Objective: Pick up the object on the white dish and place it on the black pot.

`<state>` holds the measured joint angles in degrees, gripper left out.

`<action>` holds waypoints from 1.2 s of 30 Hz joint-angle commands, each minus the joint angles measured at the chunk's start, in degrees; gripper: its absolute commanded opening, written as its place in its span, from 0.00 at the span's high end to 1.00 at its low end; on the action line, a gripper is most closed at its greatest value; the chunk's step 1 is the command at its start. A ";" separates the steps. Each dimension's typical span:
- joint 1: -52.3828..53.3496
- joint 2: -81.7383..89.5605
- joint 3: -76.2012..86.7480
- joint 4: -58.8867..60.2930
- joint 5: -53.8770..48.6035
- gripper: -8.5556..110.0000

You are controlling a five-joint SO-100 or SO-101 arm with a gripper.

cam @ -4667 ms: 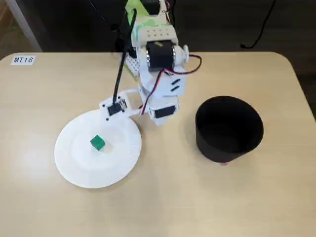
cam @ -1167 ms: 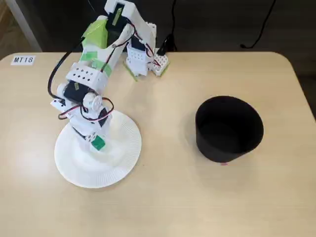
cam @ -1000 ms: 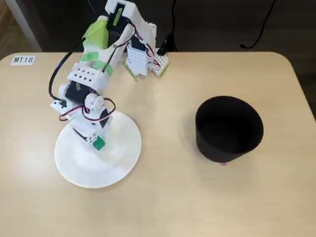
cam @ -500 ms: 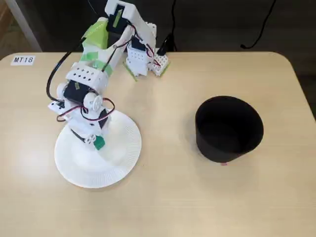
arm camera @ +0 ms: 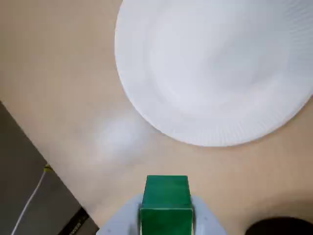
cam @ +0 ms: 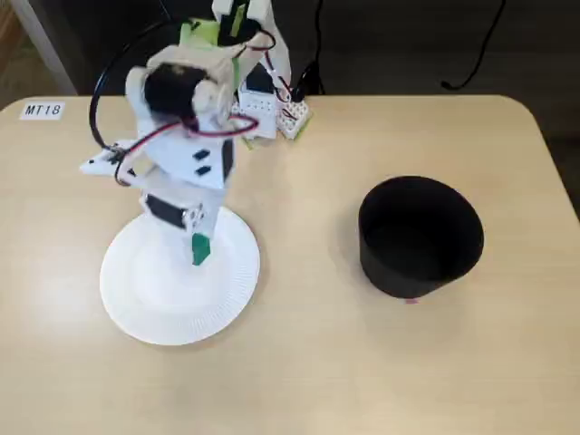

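Observation:
The white dish (cam: 145, 299) lies on the left of the table in the fixed view and has nothing on it; in the wrist view it (arm camera: 215, 73) fills the upper right. My gripper (cam: 199, 249) hangs over the dish's far part, shut on a green block (cam: 200, 246). In the wrist view the green block (arm camera: 166, 196) sits between the white jaws of the gripper (arm camera: 166, 208) at the bottom edge, clear of the dish. The black pot (cam: 419, 236) stands upright on the right of the table; a dark sliver of it (arm camera: 281, 226) shows at the wrist view's bottom right.
The arm's white base with holes and wires (cam: 272, 113) sits at the table's back. A label "MT18" (cam: 42, 110) is at the back left corner. Bare tabletop (cam: 308, 272) lies between dish and pot.

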<state>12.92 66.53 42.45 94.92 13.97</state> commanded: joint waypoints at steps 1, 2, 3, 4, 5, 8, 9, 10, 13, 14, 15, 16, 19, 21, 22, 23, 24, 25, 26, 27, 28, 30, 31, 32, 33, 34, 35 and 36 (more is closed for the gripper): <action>-5.10 8.17 -1.67 1.41 0.09 0.92; -7.29 9.32 -1.58 1.49 -0.09 0.92; -9.58 10.37 -1.58 1.58 -0.35 0.92; -12.04 11.34 -1.49 1.58 -0.35 0.92; -14.59 12.22 -1.49 1.58 -0.53 0.92; -22.59 13.45 -1.49 1.58 -1.14 0.91; -25.22 13.45 -1.49 1.58 -1.41 0.91; -27.69 13.27 -1.49 1.58 -1.76 0.91; -34.19 11.60 -1.49 1.41 -3.16 0.91; -36.12 10.63 -1.49 1.05 -3.87 0.91; -37.71 9.49 -1.67 0.97 -4.48 0.91; -39.20 8.35 -1.67 0.79 -5.10 0.92; -42.80 4.39 -2.11 0.44 -6.94 0.93; -44.65 1.93 -2.20 0.09 -7.82 0.93; -45.53 0.79 -2.20 -0.26 -8.26 0.93; -46.32 -0.26 -2.20 -0.79 -8.61 0.93; -47.02 -1.14 -2.20 -1.32 -8.88 0.93; -47.55 -2.02 -2.20 -1.85 -9.05 0.93; -47.99 -2.81 -2.20 -2.37 -9.23 0.93; -48.34 -3.60 -2.20 -2.99 -9.40 0.93; -48.69 -4.48 -2.20 -3.60 -9.76 0.93; -49.22 -6.42 -2.20 -4.31 -10.63 0.93; -49.31 -7.38 -2.20 -4.66 -11.25 0.93; -49.31 -8.44 -2.20 -4.66 -11.78 0.93; -49.13 -9.49 -2.20 -4.75 -12.30 0.93; -49.13 -10.55 -2.20 -4.83 -12.92 0.93; -49.13 -11.69 -2.20 -5.10 -13.36 0.93; -49.22 -12.74 -2.29 -5.54 -13.71 0.93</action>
<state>-36.30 54.23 42.36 90.26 1.41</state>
